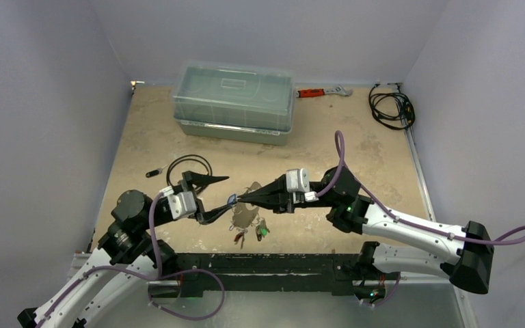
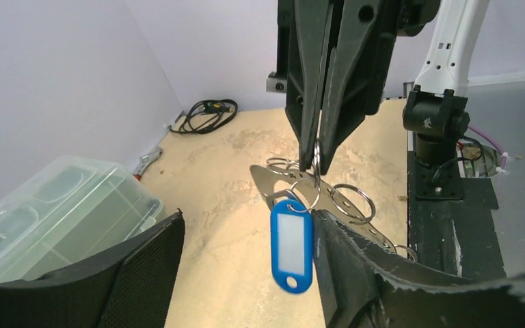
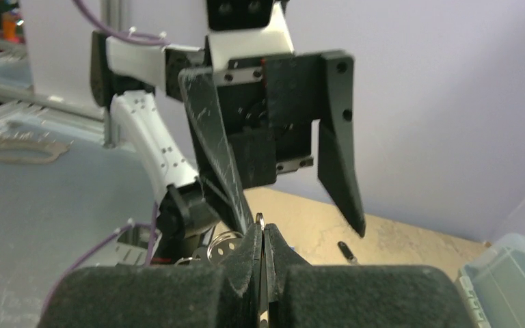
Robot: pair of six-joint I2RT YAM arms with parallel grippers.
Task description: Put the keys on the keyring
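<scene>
**Operator:** What is the state of the right gripper (image 1: 244, 199)?

**Technician:** Its fingers are pressed together and pinch the keyring (image 2: 268, 179) at its upper rim. The keyring hangs tilted below the fingertips, over the near middle of the table (image 1: 355, 150), between the two arms.

**Operator:** And the left gripper (image 2: 246, 225)?

**Technician:** Its fingers are spread and grip nothing. It faces the right gripper tip to tip, from the left.

**Operator:** Where are the keys (image 1: 240, 234)?

**Technician:** A blue tag (image 2: 291, 246) hangs from a small split ring on the keyring, in the gap between the left gripper's fingers. It is just beside one finger, but I cannot tell whether they touch. A red tag (image 1: 237, 238) and a green tag (image 1: 264, 231) show just nearer than the keyring. I cannot tell whether they rest on the table.

**Operator:** Other items?

**Technician:** A clear lidded box (image 1: 232, 102) stands at the far edge. An orange-handled wrench (image 1: 321, 91) lies to its right. A black cable coil (image 1: 391, 106) lies in the far right corner.
</scene>
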